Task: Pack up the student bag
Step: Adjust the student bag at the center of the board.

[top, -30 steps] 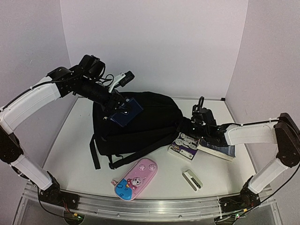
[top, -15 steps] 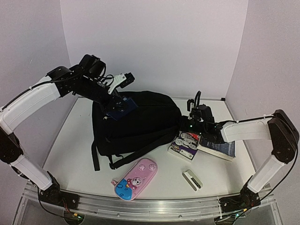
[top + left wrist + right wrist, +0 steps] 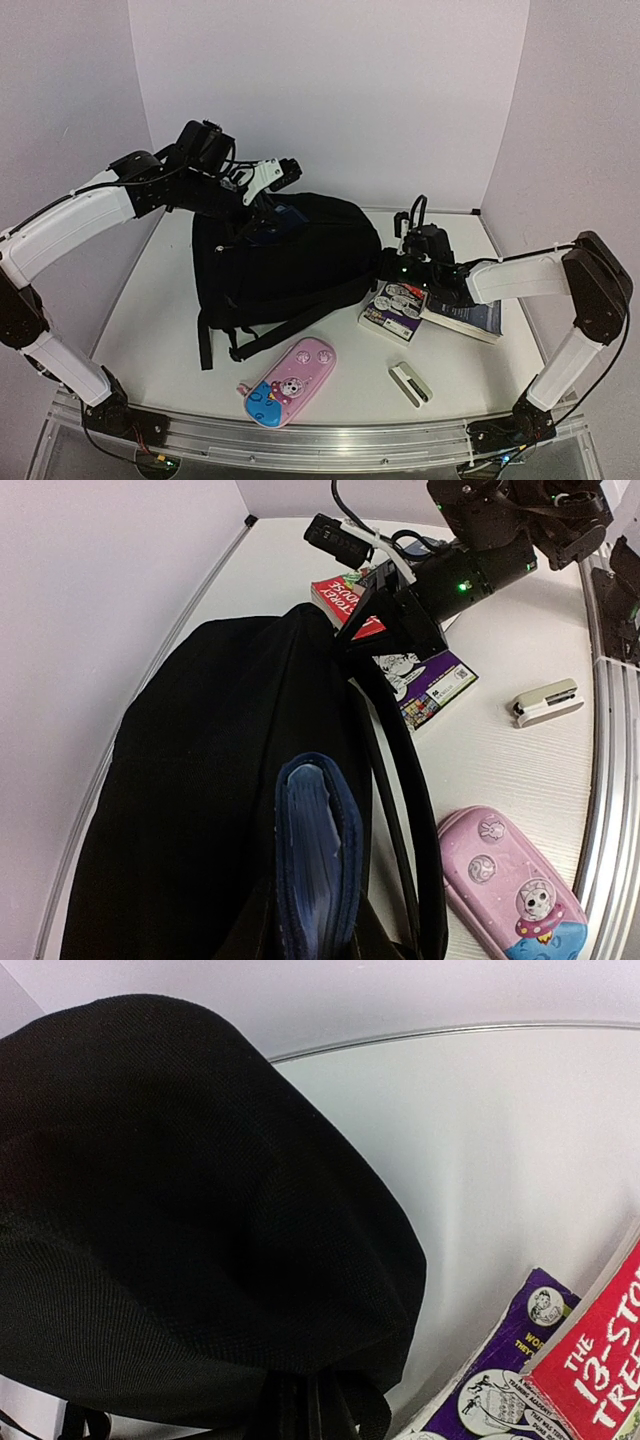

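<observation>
in the middle of the white table (image 3: pixel 150 330) lies the student bag (image 3: pixel 300 270), a big black backpack on its side with its straps trailing toward the near edge. the left gripper (image 3: pixel 262 218) reaches down over the bag's upper left part, its jaws only a little apart and closed on a navy wallet (image 3: pixel 315 850), which stands on edge with its lower part sunk among the black fabric. the right gripper (image 3: pixel 392 266) sits at the bag's right edge, jaws closed right down; the right wrist view shows a bunched fold of the bag's fabric where the fingers meet, so it appears to pinch the bag there. just right of the bag lie a purple comic book (image 3: pixel 430 675) and a red-covered book (image 3: pixel 342 592), overlapping. near the front edge are a pink-and-blue pencil case (image 3: pixel 290 380) and a small stapler (image 3: pixel 411 382), apart from each other.
</observation>
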`<state>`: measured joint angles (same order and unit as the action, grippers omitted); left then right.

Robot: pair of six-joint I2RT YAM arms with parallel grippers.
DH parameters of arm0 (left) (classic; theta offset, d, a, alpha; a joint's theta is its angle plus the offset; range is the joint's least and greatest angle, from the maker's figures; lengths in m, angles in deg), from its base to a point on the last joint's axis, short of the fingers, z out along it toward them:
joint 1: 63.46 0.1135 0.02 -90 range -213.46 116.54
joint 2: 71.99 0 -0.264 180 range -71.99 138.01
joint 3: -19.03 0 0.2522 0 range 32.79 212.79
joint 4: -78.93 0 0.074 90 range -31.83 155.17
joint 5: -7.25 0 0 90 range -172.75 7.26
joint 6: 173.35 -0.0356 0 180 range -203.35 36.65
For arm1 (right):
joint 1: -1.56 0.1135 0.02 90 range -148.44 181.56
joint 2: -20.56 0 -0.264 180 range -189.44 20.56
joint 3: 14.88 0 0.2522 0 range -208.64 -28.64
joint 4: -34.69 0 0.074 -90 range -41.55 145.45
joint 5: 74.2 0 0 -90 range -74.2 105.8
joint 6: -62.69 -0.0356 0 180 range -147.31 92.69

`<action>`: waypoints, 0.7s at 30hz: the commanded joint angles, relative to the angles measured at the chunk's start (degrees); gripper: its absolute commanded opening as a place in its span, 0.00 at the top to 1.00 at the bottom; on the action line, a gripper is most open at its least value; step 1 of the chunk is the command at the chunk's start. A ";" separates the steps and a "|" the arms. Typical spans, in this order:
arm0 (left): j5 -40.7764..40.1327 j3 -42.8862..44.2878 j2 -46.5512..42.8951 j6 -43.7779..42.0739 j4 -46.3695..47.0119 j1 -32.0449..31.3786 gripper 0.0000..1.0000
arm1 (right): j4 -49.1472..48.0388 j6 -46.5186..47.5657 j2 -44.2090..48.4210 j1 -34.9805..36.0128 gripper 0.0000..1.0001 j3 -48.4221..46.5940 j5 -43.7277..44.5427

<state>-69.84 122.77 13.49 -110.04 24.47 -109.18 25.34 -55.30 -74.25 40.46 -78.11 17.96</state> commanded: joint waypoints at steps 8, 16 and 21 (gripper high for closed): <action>-10.17 0.68 -0.05 -6.61 0.30 -0.25 1.00 | -2.90 0.93 -0.38 0.08 1.00 -0.25 -3.80; -11.07 0.81 0.32 -4.24 -6.01 -0.15 1.00 | -3.08 1.02 0.81 0.04 1.00 0.89 -4.52; -12.03 -0.48 0.39 -2.89 -7.76 -0.08 1.00 | -3.11 1.03 2.07 0.04 1.00 1.70 -4.96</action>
<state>-79.59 122.72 13.66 -114.45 18.38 -109.33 23.78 -55.17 -74.33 40.46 -77.45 14.25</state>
